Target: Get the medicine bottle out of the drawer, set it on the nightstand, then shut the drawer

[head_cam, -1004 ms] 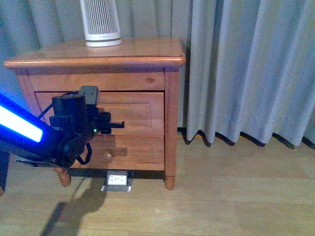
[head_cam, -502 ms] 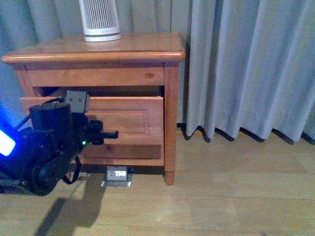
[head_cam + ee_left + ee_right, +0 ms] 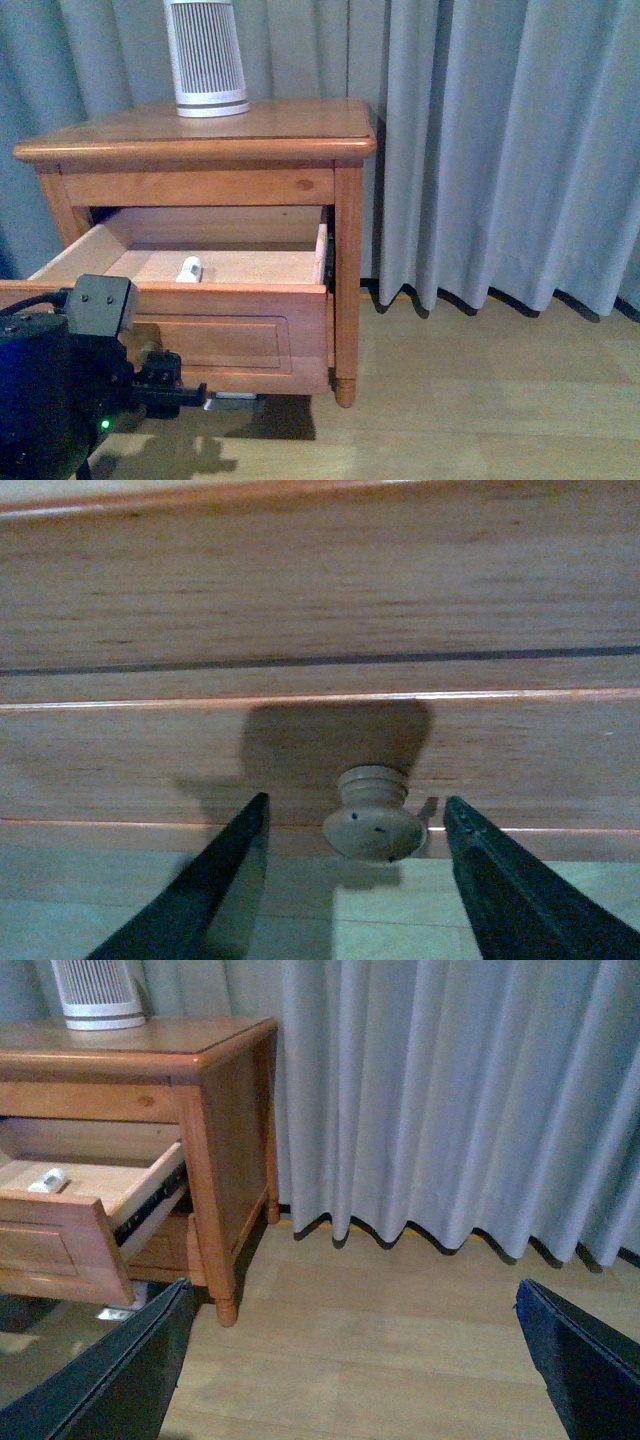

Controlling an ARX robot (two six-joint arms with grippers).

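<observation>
The small orange-brown wooden nightstand with the glossy overhanging top (image 3: pixel 300 148) fills the left half of the front view, and its upper drawer with the recessed panel front (image 3: pixel 250 335) stands wide open, reaching toward the camera so that the pale interior shows. The tiny white cylindrical medicine bottle with the round cap (image 3: pixel 189 268) lies on the drawer floor left of centre, near the front wall and well apart from both grippers (the right wrist view shows it too, as a small white shape inside the open drawer). On the nightstand top, at the upper left of the frame, stands a tall white ribbed tapered device (image 3: pixel 207 60). The black left arm (image 3: pixel 50 400) fills the lower left corner of the front view, a small green light showing on it, and reaches toward the drawer front. In the left wrist view the left gripper (image 3: pixel 356 802) has its two dark fingers (image 3: pixel 225 870) spread apart on either side of a round wooden knob (image 3: pixel 375 818), with a clear gap on each side and no contact. The right gripper (image 3: pixel 352 1290) hangs over the pale wooden floor (image 3: pixel 480 400) before the grey pleated curtain (image 3: pixel 500 150), its fingers wide apart and holding nothing
</observation>
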